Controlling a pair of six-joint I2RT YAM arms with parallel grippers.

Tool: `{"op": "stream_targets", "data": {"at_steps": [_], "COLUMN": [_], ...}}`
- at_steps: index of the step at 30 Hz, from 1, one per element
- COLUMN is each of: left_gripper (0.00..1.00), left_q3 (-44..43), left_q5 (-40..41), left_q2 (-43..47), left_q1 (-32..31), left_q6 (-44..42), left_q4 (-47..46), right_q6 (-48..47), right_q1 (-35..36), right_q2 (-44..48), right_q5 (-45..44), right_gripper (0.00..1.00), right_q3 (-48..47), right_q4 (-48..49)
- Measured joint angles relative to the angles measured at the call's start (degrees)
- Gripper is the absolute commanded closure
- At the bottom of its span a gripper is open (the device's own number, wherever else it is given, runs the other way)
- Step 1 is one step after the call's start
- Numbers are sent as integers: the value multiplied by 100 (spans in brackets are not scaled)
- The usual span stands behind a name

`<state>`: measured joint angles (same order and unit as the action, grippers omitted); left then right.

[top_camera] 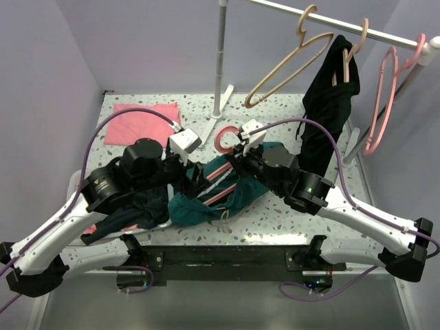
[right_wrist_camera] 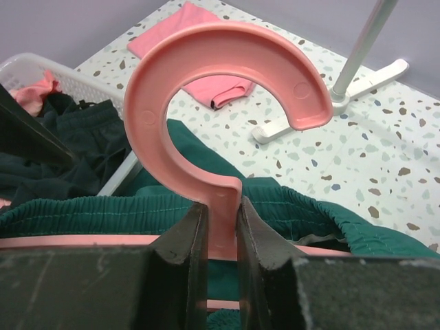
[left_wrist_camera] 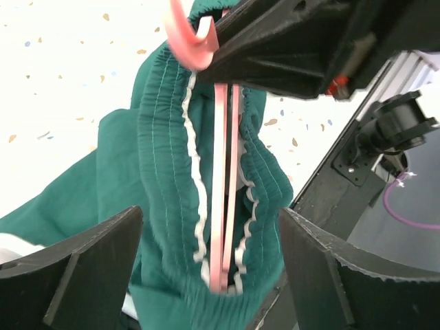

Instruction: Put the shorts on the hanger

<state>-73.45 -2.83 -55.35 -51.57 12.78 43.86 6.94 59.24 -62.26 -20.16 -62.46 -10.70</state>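
The right wrist view shows the right fingers (right_wrist_camera: 180, 242) pinching the neck of the pink hanger (right_wrist_camera: 221, 42). From the left wrist, the left fingers (left_wrist_camera: 89, 258) stand wide, holding nothing, flanking the green shorts (left_wrist_camera: 158, 158), which are bunched around the hanger's bars above the worktop (top_camera: 275, 110). Overhead, the hook points toward the far wall.

Shorts (left_wrist_camera: 161, 172), dark teal-green with pale cream waistband stitching; hanger (right_wrist_camera: 148, 103), plain salmon-pink; table (right_wrist_camera: 385, 151), white flecked with tan, grey and blue; cloth (top_camera: 143, 122) at its far left corner, pink; hung garment (top_camera: 328, 110), black.
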Motion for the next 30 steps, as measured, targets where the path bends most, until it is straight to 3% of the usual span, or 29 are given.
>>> {"op": "stream_targets", "data": {"at_steps": [12,20,30], "left_gripper": [14,14,21], "left_q3": [612,1058,1257], "left_q5": [-166,-330,-310], "left_q2": [1652,1327,1115], "left_q1": [0,0,0], "left_q6": [175,164,87], "left_q4": [437,686,535], "right_q6": [-68,-76,-96], "right_q1": [0,0,0], "right_q2": [199,199,190], "right_q5": [98,168,160], "right_gripper": [100,100,100], "right_q3": [11,4,-35], "right_q4": [-66,-177,-264]}}
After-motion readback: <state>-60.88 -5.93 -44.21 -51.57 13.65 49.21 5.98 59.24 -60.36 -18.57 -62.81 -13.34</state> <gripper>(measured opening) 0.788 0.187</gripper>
